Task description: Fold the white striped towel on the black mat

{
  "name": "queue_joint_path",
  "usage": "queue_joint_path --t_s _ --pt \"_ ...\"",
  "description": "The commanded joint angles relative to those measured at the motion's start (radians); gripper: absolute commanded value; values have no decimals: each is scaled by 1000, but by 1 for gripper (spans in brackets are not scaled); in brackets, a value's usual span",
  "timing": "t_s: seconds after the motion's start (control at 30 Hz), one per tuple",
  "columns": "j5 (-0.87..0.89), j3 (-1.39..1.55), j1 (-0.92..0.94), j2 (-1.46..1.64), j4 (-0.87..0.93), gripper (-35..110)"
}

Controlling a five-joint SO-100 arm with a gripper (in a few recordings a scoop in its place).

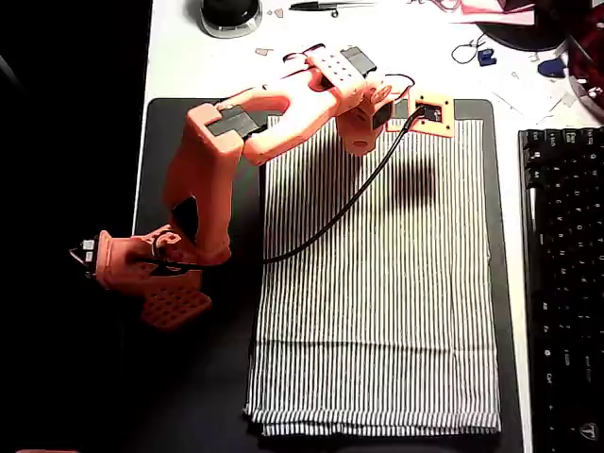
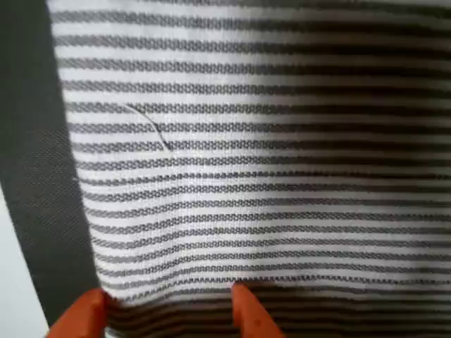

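Fingers [image 2: 243, 310] of the gripper [image 2: 165, 313] sit parted at the white striped towel's [image 1: 377, 302] edge, seemingly touching it, on the black mat [image 1: 226, 377].

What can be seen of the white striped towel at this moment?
The white striped towel is a thin woven cloth, white with fine dark pinstripes. It lies spread flat and unfolded on the black mat, its bottom edge slightly rumpled. The orange gripper hovers at the middle of its top edge; in the wrist view the fingertips straddle the towel's edge, jaws open, nothing lifted yet.
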Motion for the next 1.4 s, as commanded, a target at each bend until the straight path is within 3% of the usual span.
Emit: queue_joint_path --t_s 0.0,0.17,0.57,0.63,0.8,0.97,1.1,1.2,1.37 --pt "-17 -26 3 0 -9 15" --pt "-52 29 37 -3 -37 0" --pt "-95 100 106 155 -20 0" --pt "-57 95 94 155 -37 12" --pt "-46 84 57 124 -46 22" --pt "-61 114 55 61 -98 23" --pt "-94 114 89 20 -107 16" --pt "-137 124 123 18 -100 0" --pt "-167 141 150 57 -92 0"
